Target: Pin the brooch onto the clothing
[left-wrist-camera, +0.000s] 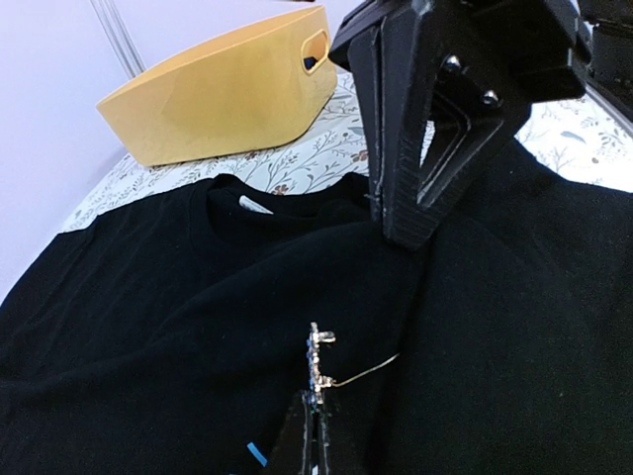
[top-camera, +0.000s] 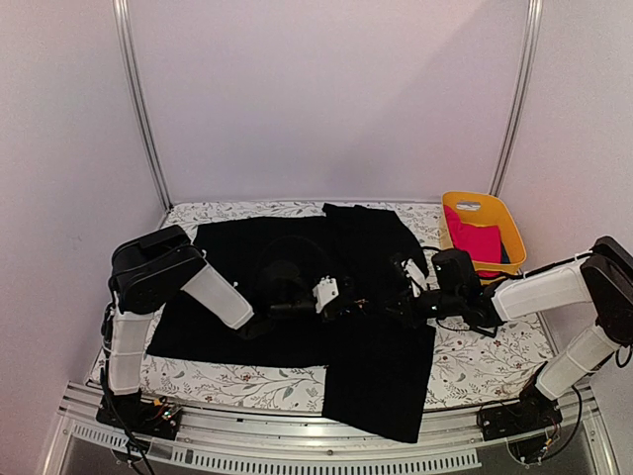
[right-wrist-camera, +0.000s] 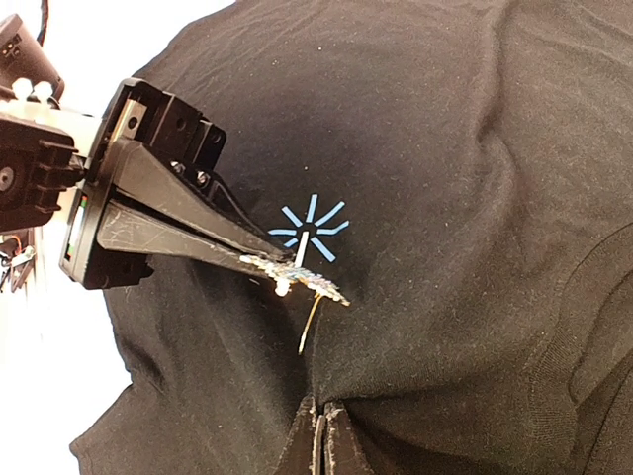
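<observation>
Brooch is clamped edge-on between the closed fingers of the left gripper, at the chest of the shirt, beside its blue print. Its pin hangs open, point toward the fabric, apparently not yet through. Right gripper is closed nearby, seemingly pinching a fold. Likely hazards: the thin grip lets the brooch twist or slip under pushing load; slack cloth yields, so the pin skates; a lost fold removes backing; the grippers, close together, may collide.
</observation>
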You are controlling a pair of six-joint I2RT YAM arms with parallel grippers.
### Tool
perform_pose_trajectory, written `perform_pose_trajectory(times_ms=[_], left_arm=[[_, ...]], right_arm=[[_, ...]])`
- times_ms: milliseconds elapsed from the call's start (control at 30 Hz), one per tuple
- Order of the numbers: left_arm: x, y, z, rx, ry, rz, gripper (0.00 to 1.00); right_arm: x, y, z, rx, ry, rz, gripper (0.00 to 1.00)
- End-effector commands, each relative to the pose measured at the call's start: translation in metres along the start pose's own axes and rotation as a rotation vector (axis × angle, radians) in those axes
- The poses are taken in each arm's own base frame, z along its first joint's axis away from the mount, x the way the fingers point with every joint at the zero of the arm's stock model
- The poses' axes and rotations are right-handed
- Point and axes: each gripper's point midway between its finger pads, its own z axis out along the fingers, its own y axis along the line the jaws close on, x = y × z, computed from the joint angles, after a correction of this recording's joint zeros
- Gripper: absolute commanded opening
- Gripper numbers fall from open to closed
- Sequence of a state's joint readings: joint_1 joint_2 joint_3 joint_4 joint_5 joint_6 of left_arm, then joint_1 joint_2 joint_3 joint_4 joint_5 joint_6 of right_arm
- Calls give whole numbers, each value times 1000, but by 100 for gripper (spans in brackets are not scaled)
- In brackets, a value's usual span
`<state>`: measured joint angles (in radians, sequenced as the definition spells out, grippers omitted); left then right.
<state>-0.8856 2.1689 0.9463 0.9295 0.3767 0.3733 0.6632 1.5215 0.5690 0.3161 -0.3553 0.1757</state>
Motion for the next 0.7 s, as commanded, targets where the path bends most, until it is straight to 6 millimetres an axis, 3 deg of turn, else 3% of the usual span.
perform_pose_trajectory(times_ms=[0,433,567,667], left_arm=[[-8,-3,-3,13,-35,-55,0],[-19,11,-6,12,-54,-116,0],[-10,6,-6,22,-30,-120,0],[-6,6,-9,11,-19,-123,0]], right_arm=[[-2,-1,-3,-9,-23,2,0],[14,-8,5,-9,25,28,0],[11,-13,5,21,35,22,31],[3,-16,-1,54,24,-25,42]])
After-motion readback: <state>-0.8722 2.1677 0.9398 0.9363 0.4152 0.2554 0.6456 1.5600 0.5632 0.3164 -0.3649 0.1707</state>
